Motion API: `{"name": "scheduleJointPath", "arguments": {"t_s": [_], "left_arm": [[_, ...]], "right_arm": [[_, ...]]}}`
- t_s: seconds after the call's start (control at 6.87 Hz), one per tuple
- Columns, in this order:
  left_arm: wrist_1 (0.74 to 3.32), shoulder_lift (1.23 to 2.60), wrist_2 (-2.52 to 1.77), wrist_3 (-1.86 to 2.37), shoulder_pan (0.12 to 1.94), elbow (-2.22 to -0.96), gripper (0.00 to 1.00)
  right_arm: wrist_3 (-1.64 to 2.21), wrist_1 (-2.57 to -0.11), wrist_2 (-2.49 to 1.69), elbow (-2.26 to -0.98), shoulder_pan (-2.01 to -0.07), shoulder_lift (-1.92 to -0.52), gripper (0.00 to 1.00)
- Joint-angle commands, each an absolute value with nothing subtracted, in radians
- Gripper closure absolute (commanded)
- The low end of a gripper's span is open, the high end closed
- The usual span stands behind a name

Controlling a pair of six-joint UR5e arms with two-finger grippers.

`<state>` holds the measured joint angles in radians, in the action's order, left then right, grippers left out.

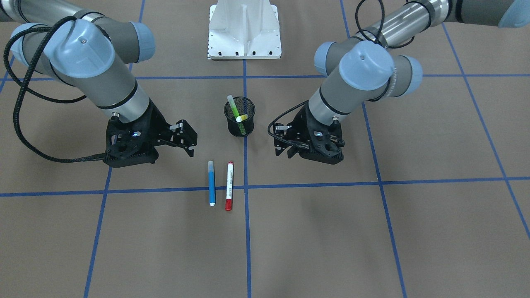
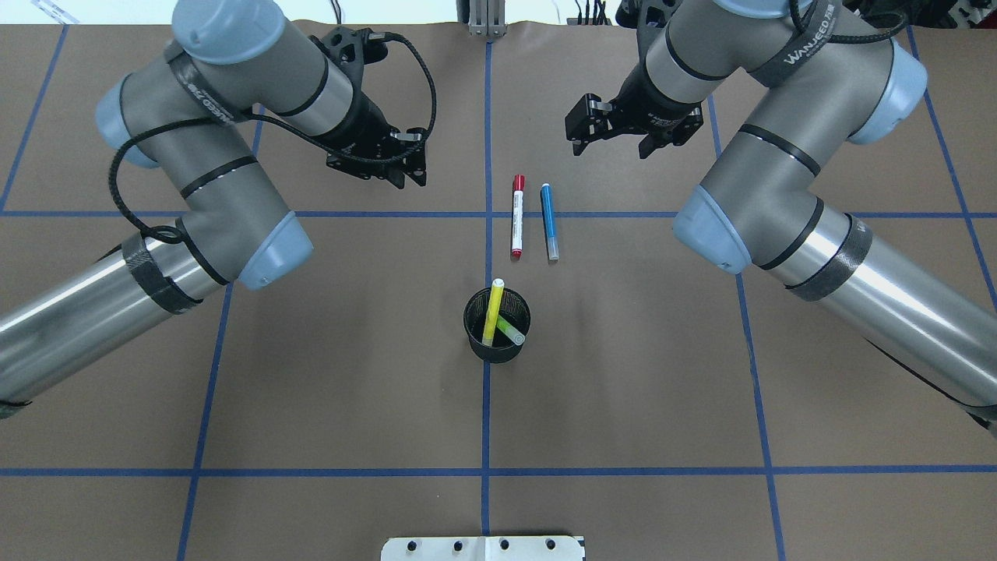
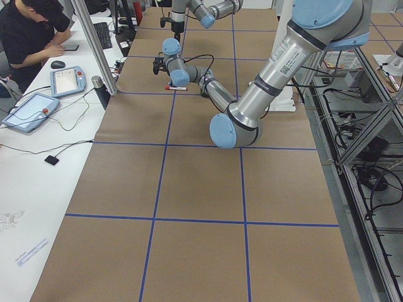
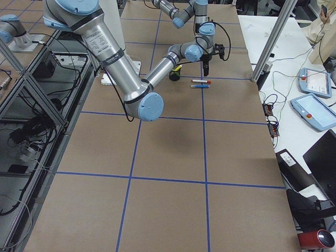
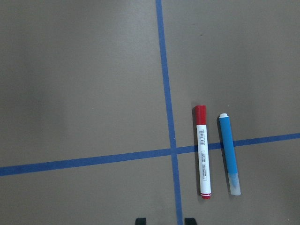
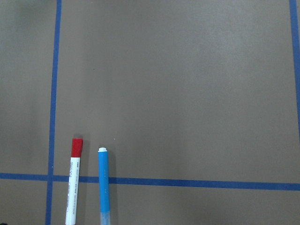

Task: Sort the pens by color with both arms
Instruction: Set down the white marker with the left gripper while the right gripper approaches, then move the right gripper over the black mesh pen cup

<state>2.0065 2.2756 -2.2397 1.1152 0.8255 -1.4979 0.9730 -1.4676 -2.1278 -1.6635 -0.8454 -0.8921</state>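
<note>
The big surface (image 2: 311,374) is brown, with blue tape lines that make squares. Looking down from behind the robot, a black mesh cup (image 2: 498,354) stands in the middle. The yellow pen (image 2: 492,312) and the green pen (image 2: 510,330) lean inside it. At 12 o'clock from the cup, the blue pen (image 2: 549,220) and the white pen with red ends (image 2: 517,216) lie flat, side by side, not touching. The left end effector (image 2: 417,160) hangs at 10 o'clock from them, fingers spread, holding nothing. The right end effector (image 2: 578,132) hangs at 2 o'clock, spread and empty too. A white pedestal (image 2: 483,549) sits at 6 o'clock. Off to one side, a person (image 3: 28,31) sits at a white desk (image 3: 25,170) with a tablet (image 3: 28,112).
</note>
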Motion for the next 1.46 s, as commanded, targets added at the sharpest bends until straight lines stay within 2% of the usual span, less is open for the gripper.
{"name": "scheduleJointPath", "arguments": {"t_s": [0.0,0.29,0.73,1.31], "left_arm": [[2.006,2.214,-2.279,1.045,0.868,-1.532,0.61],[2.006,2.171,-2.336,0.988,0.915,-1.540,0.61],[2.006,2.141,-2.378,0.969,0.953,-1.552,0.61],[2.006,2.141,-2.376,0.959,0.953,-1.549,0.61]], "right_arm": [[0.972,-1.466,-2.047,-1.751,-0.752,-0.891,0.04],[0.979,-1.470,-1.905,-1.822,-0.622,-0.908,0.07],[1.038,-1.468,-1.742,-1.857,-0.473,-0.928,0.08],[1.118,-1.460,-1.609,-1.924,-0.405,-0.983,0.20]]}}
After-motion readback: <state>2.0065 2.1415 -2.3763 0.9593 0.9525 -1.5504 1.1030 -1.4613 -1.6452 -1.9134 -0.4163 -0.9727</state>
